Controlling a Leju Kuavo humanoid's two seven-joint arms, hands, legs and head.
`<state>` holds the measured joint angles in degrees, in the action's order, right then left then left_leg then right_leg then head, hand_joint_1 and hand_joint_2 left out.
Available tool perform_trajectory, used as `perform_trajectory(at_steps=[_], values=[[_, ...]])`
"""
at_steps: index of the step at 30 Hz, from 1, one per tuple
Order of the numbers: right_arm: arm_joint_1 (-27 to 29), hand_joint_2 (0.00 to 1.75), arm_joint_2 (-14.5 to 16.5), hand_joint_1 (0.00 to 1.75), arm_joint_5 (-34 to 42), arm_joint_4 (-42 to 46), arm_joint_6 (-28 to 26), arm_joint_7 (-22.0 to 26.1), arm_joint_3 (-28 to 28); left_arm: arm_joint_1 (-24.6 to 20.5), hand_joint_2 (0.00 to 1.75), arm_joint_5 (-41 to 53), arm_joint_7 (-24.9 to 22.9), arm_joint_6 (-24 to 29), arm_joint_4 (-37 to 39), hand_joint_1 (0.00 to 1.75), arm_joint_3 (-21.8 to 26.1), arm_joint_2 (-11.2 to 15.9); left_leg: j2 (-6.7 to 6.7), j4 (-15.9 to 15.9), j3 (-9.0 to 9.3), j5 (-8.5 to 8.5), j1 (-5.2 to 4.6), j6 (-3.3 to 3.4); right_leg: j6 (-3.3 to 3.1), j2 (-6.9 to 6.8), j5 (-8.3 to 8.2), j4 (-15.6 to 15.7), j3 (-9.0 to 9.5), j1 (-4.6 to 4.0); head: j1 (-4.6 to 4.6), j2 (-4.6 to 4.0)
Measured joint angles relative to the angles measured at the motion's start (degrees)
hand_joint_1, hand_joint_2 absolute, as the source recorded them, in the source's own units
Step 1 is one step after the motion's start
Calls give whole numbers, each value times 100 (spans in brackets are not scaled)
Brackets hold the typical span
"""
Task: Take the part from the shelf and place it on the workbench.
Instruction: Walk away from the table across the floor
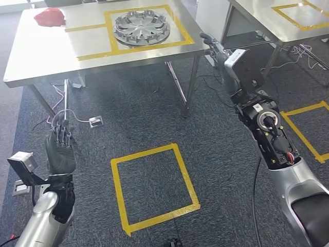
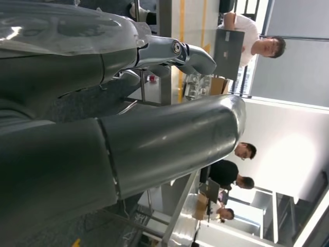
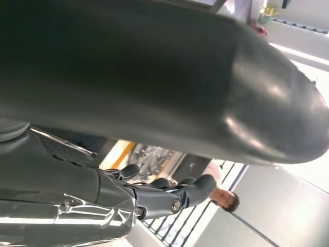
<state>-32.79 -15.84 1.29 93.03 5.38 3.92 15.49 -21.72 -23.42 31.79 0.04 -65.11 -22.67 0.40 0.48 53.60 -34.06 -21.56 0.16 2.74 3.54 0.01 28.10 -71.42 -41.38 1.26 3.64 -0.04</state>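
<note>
- The wheel cover (image 1: 141,26) lies flat inside the yellow tape square (image 1: 110,38) on the steel workbench (image 1: 46,51), well ahead of me.
- My left hand (image 1: 60,146) hangs low over the carpet, fingers loose, grasping nothing.
- My right hand (image 1: 217,49) reaches out just beside the bench's near corner, fingers apart, also empty.
- Risk, as I judge it: that right hand sits close to the table edge, so a careless swing could knock the bench and shift the cover off its mark.
</note>
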Motion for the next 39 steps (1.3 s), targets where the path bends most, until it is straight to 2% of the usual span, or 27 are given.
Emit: perform_trajectory(at_steps=[1, 3, 5, 6, 8, 9, 11, 13, 14, 15, 16, 17, 19, 20, 21, 24, 26, 27, 29, 30, 31, 32, 33, 35, 36, 38, 39], values=[[8, 0, -3, 0, -9, -1, -1, 0, -10, 2, 0, -1, -1, 1, 0, 0, 0, -2, 1, 9, -87, 61, 10, -22, 22, -2, -134, 95, 171, 17, 11, 0], [14, 0, -5, 0, -34, 2, 0, 1, -31, -1, 0, -1, -1, 1, -1, 0, 0, -7, -2, 45, -234, 167, 27, -86, 57, -1, -287, 817, 773, 39, 53, 0], [21, 0, -5, 0, -53, 9, 1, 6, -44, -10, 0, 0, -1, 0, -2, 0, 0, -9, -7, 76, -303, 253, 25, -159, 14, 21, -185, 1507, 1231, 19, 87, 0], [25, 0, -5, 0, -57, 11, 2, 8, -50, -15, 0, 0, -1, 0, -3, 0, 0, -9, -9, 68, -315, 300, 20, -196, -32, 31, -127, 1649, 1297, -4, 89, 0], [36, 0, -7, 0, -58, 12, 3, 11, -58, -16, 0, -1, -1, 0, -2, 0, 0, -7, -11, 49, -335, 365, 28, -271, -153, 27, -191, 1688, 1249, -11, 55, 0], [37, 0, -7, 0, -59, 11, 5, 13, -61, -14, 0, -1, -2, 0, -2, 0, 0, -5, -13, 106, -383, 295, 37, -303, -215, 19, -246, 1691, 1205, -7, 32, 0], [40, 0, -7, 0, -60, 11, 10, 15, -63, -14, 0, -1, -2, 0, -2, 0, 0, -1, -17, 581, -595, -153, 54, -349, -308, 2, -375, 1709, 1077, 8, -30, 0], [51, 0, -7, 0, -62, 11, 22, 18, -63, -14, 0, -1, -3, 0, -2, 0, 0, 2, -19, 1438, -878, -711, 56, -377, -346, 2, -501, 1706, 905, -9, -84, 0], [60, 0, -7, 0, -64, 10, 30, 19, -63, -12, 0, -1, -3, -1, -1, 0, 0, 3, -19, 1782, -953, -842, 56, -383, -350, 3, -565, 1705, 818, -19, -96, 0], [68, 0, -7, 0, -69, 10, 36, 21, -64, -11, 0, -1, -3, -2, 1, 0, 0, 3, -20, 1945, -933, -844, 56, -377, -350, 6, -626, 1702, 734, -30, -103, 0], [74, 0, -7, 0, -76, 10, 40, 25, -65, -11, 0, -1, -3, -3, 3, 0, 0, 4, -20, 1871, -794, -740, 54, -359, -344, 10, -684, 1700, 658, -39, -108, 0], [78, 0, -7, 0, -84, 10, 42, 30, -68, -14, 0, -1, -3, -5, 4, 0, 0, 5, -21, 1589, -542, -600, 49, -326, -335, 15, -740, 1699, 592, -46, -111, 0], [76, 0, -7, 0, -94, 10, 43, 46, -80, -37, 0, -1, -1, -13, 4, 0, 0, 8, -22, 721, 101, -504, 18, -241, -296, 19, -839, 1690, 493, -62, -113, 0], [76, 0, -7, 0, -96, 10, 44, 53, -87, -50, 0, -2, 1, -17, 4, 0, -1, 9, -20, 395, 323, -527, 0, -207, -270, 16, -883, 1693, 469, -68, -105, 0], [75, 0, -6, 0, -97, 10, 45, 62, -93, -60, 0, -3, 4, -22, 4, 0, -1, 9, -21, 196, 444, -562, -19, -183, -244, 11, -921, 1699, 457, -71, -95, 0], [75, 0, -5, 0, -103, 4, 51, 86, -97, -70, 0, -13, 12, -35, 4, 0, -2, 9, -26, 88, 438, -506, -29, -114, -158, 2, -1010, 1739, 448, -59, -88, 0], [65, 0, -7, 0, -121, -4, 55, 103, -108, -77, 0, -19, 17, -39, 5, 0, -2, 3, -20, 35, 397, -419, 0, -42, -100, 4, -843, 1581, 364, -46, -80, 0], [57, 0, -7, 0, -136, -10, 57, 112, -115, -78, 0, -19, 20, -39, 6, 0, -2, -3, -15, 16, 364, -370, 13, -13, -76, 5, -630, 1332, 268, -37, -67, 0], [45, 0, -7, 0, -157, -30, 58, 125, -122, -69, 0, -19, 31, -39, 8, 0, -2, -11, -13, 15, 267, -288, 12, 13, -30, 5, -121, 542, 14, -23, -33, 0], [46, 0, -7, 0, -163, -40, 56, 128, -124, -58, 0, -19, 36, -39, 11, 0, -2, -11, -11, 18, 214, -247, 12, 10, -9, 4, 19, 195, -73, -16, -18, 0], [47, 0, -7, 0, -170, -50, 52, 130, -124, -47, 0, -19, 42, -34, 16, 0, -2, -11, -10, 21, 163, -209, 14, 2, 8, 2, 51, 13, -80, -10, -7, 0], [47, 0, -7, 0, -183, -58, 45, 131, -124, -35, 0, -19, 47, -26, 21, 0, -2, -11, -10, 26, 119, -176, 16, -11, 19, 0, -17, 64, 35, -3, 8, 0], [45, 0, -7, 0, -201, -62, 35, 129, -124, -27, 0, -19, 51, -17, 26, 0, -2, -11, -10, 34, 85, -151, 20, -27, 24, -4, -144, 355, 270, 5, 24, 0], [41, 0, -7, 0, -257, -63, 5, 121, -125, -22, 0, -19, 60, -4, 28, 0, -2, -11, -12, 60, 39, -116, 18, -70, 12, -3, -294, 1201, 844, 6, 60, 0], [42, 0, -7, 0, -280, -62, -14, 113, -126, -22, 0, -19, 63, -2, 28, 0, -1, -10, -15, 72, 23, -99, 10, -99, -13, 3, -315, 1492, 1023, -4, 69, 0], [53, 0, -7, 0, -313, -56, -58, 97, -128, -15, 0, -19, 66, 5, 28, 0, -1, -7, -18, 95, -8, -84, -12, -138, -83, 23, -294, 1675, 1113, -22, 60, 0], [64, 0, -7, 0, -326, -53, -79, 89, -130, -7, 0, -19, 65, 9, 28, 0, -1, -4, -17, 99, -16, -82, -18, -101, -109, 28, -297, 1683, 1098, -18, 37, 0]])
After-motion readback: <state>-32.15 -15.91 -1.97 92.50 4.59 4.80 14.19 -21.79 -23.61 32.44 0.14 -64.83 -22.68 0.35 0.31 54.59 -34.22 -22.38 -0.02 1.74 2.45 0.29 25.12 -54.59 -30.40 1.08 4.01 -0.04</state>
